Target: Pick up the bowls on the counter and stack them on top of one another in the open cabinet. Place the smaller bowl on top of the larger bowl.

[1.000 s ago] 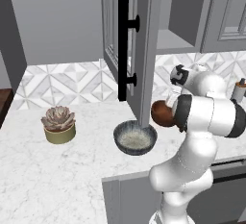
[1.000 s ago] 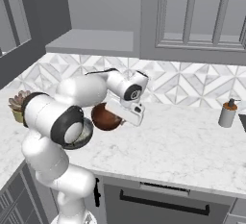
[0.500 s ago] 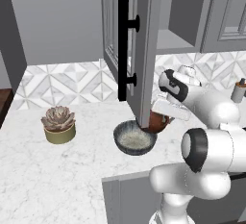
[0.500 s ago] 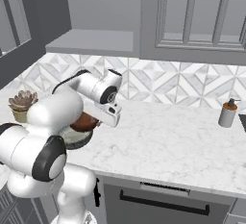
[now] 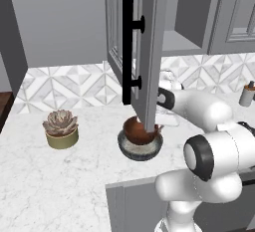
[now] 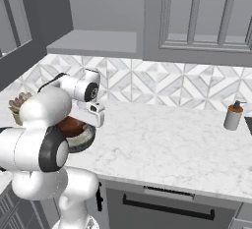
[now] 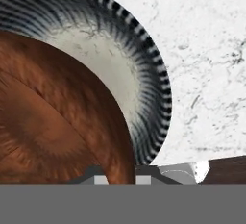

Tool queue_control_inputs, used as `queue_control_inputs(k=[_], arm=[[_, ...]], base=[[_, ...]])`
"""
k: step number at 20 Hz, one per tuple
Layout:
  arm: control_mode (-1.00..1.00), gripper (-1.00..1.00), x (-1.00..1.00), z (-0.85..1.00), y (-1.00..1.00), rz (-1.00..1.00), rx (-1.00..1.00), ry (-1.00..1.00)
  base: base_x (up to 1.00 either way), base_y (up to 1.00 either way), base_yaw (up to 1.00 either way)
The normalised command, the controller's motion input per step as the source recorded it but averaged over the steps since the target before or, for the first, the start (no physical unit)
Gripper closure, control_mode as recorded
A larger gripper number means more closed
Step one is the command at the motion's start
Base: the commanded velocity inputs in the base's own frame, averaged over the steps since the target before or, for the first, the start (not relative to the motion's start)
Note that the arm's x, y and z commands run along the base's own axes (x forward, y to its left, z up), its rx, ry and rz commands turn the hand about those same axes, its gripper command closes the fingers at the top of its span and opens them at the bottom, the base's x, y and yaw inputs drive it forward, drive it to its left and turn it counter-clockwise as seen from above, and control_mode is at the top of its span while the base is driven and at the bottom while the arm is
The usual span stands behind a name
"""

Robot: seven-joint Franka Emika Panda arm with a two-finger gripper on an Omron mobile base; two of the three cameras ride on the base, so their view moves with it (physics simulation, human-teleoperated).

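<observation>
The smaller reddish-brown bowl (image 5: 135, 128) is held over the larger dark grey bowl (image 5: 140, 150) on the white marble counter (image 5: 74, 176); I cannot tell whether the two touch. My gripper (image 6: 94, 117) is shut on the brown bowl's rim at its right side. In the hand view the smaller bowl (image 7: 57, 117) covers the larger bowl's speckled inside (image 7: 110, 59), its rim passing between my fingertips (image 7: 120, 172). From the right, the smaller bowl (image 6: 73, 125) and larger bowl (image 6: 84, 139) are partly behind my arm. The open cabinet's door (image 5: 149, 52) hangs directly above the bowls.
The door's black bar handle (image 5: 128, 47) faces left, and the cabinet's grey shelf (image 5: 179, 42) lies behind and to the right. A succulent pot (image 5: 61, 129) stands at the left of the counter. A soap bottle (image 6: 232, 116) stands at the far right.
My arm has swung left, carrying the reddish-brown bowl from beside the grey bowl to over it. The grey bowl has not moved.
</observation>
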Motion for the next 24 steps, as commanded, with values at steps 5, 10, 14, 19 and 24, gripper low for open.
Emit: queue_control_inputs(k=[5,10,14,19,24], arm=[[-1.00,1.00,0.10,-0.28,0.10,0.00,-0.09,0.00],[-1.00,1.00,0.09,-0.36,0.04,0.00,-0.07,0.00],[-1.00,1.00,0.18,-0.19,0.00,0.00,-0.03,0.00],[-1.00,1.00,0.11,-0.13,0.00,0.00,-0.01,0.00],[-1.00,-1.00,-0.14,0.06,0.00,0.00,0.00,-0.04]], base=[[0.00,0.00,0.00],[0.00,0.00,0.00],[0.00,0.00,0.00],[0.00,0.00,0.00],[0.00,0.00,0.00]])
